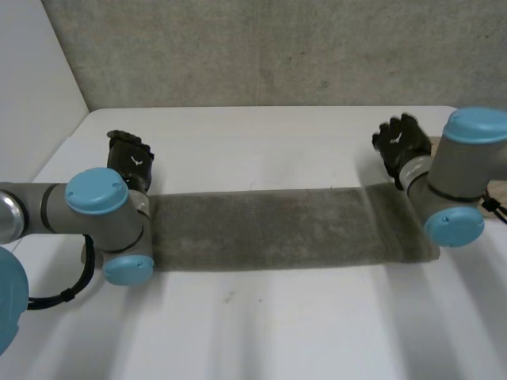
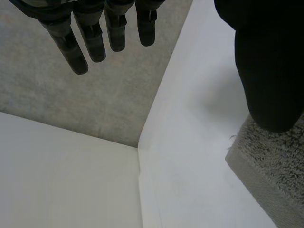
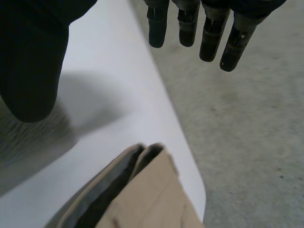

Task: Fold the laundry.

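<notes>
A grey-green towel (image 1: 269, 229) lies flat as a long strip across the middle of the white table (image 1: 261, 150). My left hand (image 1: 131, 161) hovers just past the towel's far edge near its left end, fingers (image 2: 85, 38) straight and apart from the thumb (image 2: 268, 71), holding nothing. The towel's corner (image 2: 270, 166) lies beneath that thumb. My right hand (image 1: 402, 144) stands beyond the towel's far edge near its right end, fingers (image 3: 204, 28) straight and thumb (image 3: 33, 61) spread, also empty. The towel's right end (image 3: 28, 142) shows under that thumb.
A folded tan cloth (image 3: 142, 194) lies on the table near its right edge, beside my right hand. The table's left edge (image 2: 142, 156) meets a white wall. A concrete floor (image 3: 247, 133) lies beyond the table's right edge.
</notes>
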